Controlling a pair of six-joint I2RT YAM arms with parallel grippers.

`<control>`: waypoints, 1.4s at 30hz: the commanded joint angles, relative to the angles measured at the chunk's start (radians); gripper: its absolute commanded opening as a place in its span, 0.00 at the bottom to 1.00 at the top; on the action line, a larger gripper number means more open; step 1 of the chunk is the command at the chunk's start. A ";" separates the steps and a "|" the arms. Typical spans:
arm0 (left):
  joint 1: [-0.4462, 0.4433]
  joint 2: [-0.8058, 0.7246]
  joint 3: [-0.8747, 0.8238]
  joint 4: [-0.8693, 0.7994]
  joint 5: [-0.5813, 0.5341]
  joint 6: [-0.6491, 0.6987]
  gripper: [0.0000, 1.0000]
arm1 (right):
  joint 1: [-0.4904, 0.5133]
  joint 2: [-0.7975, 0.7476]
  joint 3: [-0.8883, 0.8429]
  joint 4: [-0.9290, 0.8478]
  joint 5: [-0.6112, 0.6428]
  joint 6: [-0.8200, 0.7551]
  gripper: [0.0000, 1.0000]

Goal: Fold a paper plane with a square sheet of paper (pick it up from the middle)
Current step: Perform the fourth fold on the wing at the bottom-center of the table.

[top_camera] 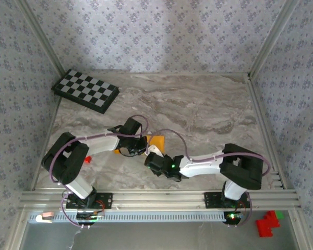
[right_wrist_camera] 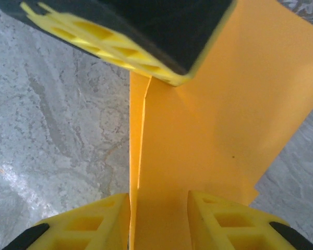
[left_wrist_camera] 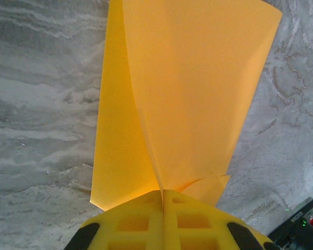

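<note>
From above, the grey marbled desk (top_camera: 198, 104) carries a black-and-white checkered board (top_camera: 86, 90) at its far-left corner. Towards the near edge's middle, the left jaws pinch the creased orange-yellow paper sheet (left_wrist_camera: 188, 94). The right wrist view shows the right jaws apart, straddling it.

There is 1 sheet of thin matte orange-yellow paper (left_wrist_camera: 188, 94). There are 2 white-and-black robot arms, the left arm (top_camera: 94, 145) and the right arm (top_camera: 206, 165). They carry 2 yellow-fingered grippers, the left gripper (left_wrist_camera: 163, 197) and the right gripper (right_wrist_camera: 159, 203). There is 1 black-and-white checkered board (top_camera: 86, 90), 1 grey marble-patterned table (top_camera: 198, 104) and 1 small red piece (top_camera: 87, 159).
</note>
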 commanded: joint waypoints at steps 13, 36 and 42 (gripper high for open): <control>0.006 -0.024 0.033 -0.030 0.048 -0.048 0.00 | -0.025 -0.018 -0.080 0.199 -0.026 -0.061 0.40; 0.004 -0.026 0.017 -0.017 0.037 -0.085 0.00 | -0.015 0.055 -0.031 0.203 0.047 -0.068 0.37; 0.002 -0.020 0.011 -0.008 0.036 -0.089 0.00 | -0.017 0.071 -0.017 0.195 0.057 -0.060 0.30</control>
